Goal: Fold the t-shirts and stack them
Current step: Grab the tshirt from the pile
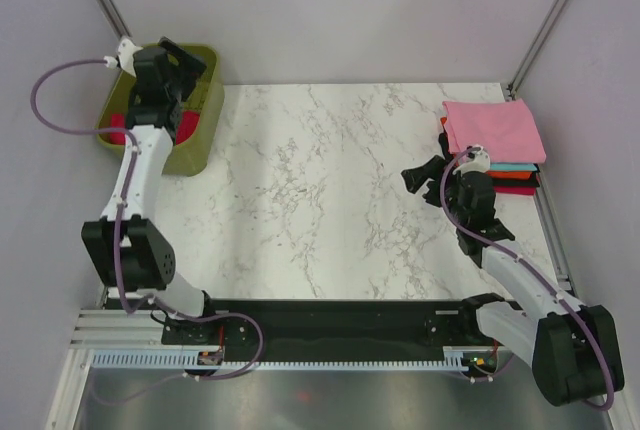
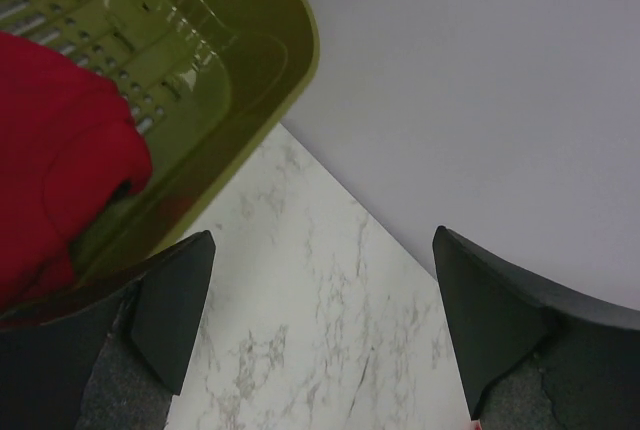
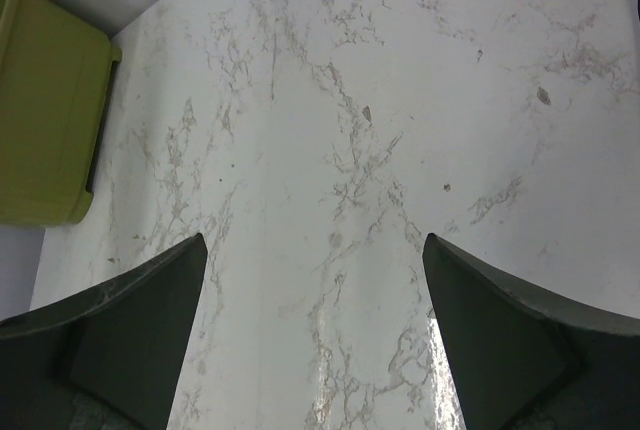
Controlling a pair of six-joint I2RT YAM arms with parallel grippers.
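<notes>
A crimson red t-shirt (image 2: 60, 150) lies crumpled inside the olive-green basket (image 2: 250, 60); in the top view only bits of this red t-shirt (image 1: 118, 135) show past the arm. My left gripper (image 1: 185, 60) hovers over the basket's far right corner, open and holding nothing (image 2: 325, 290). At the table's right edge sits a stack of folded t-shirts, pink (image 1: 495, 130) on top, with teal (image 1: 512, 165), red-orange and black edges beneath. Just left of that stack my right gripper (image 1: 420, 175) is open above bare marble (image 3: 315, 290), apart from the cloth.
The basket (image 1: 200, 145) stands at the table's far left corner, also seen in the right wrist view as the basket (image 3: 45, 120). White marble tabletop (image 1: 320, 180) spreads between basket and stack. Grey walls close the back and sides.
</notes>
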